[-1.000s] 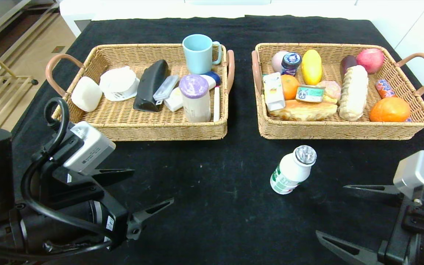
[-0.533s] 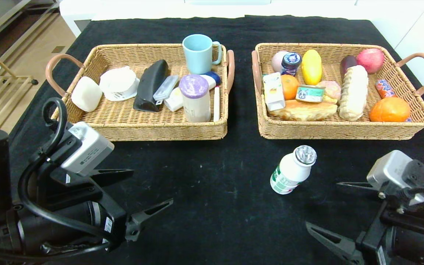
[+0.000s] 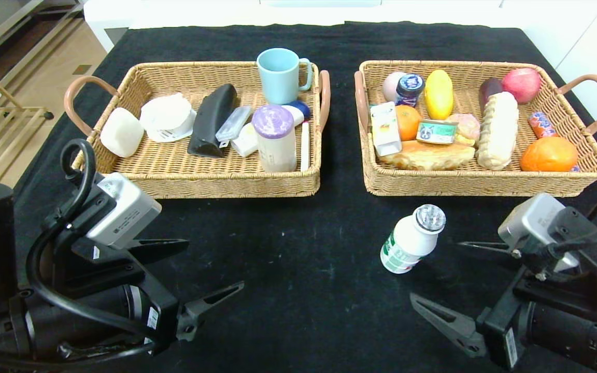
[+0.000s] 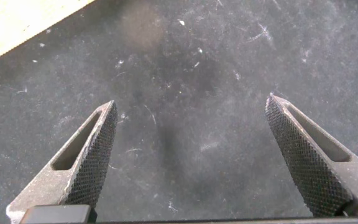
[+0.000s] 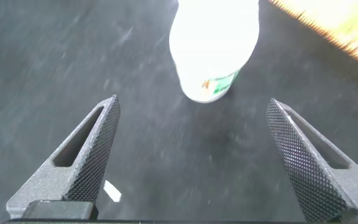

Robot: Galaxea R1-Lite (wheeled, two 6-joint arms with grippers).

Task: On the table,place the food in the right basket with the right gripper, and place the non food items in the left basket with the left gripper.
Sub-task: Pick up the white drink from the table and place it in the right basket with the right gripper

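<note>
A white foil-capped bottle with a green-and-red label (image 3: 411, 239) stands upright on the black cloth-covered worktop (image 3: 298, 269), alone in front of the two wicker baskets. The right wicker basket (image 3: 485, 184) lies at its twelve o'clock and holds a golden croissant (image 3: 428, 154), a white-yellow juice carton (image 3: 384, 129) and a small tin can (image 3: 436, 131) among fruit. The left wicker basket (image 3: 215, 181), at the bottle's ten o'clock, holds a light blue mug (image 3: 279, 75) and other non-food goods. The right hand (image 3: 446, 280), a black two-finger pincer, hovers at the bottle's four o'clock with fingers spread wide, gripping nothing; its wrist view shows the bottle (image 5: 214, 46) just beyond the fingertips. The left hand (image 3: 202, 269), also spread wide and empty, hangs over bare cloth at the bottle's nine o'clock, well apart from it.
</note>
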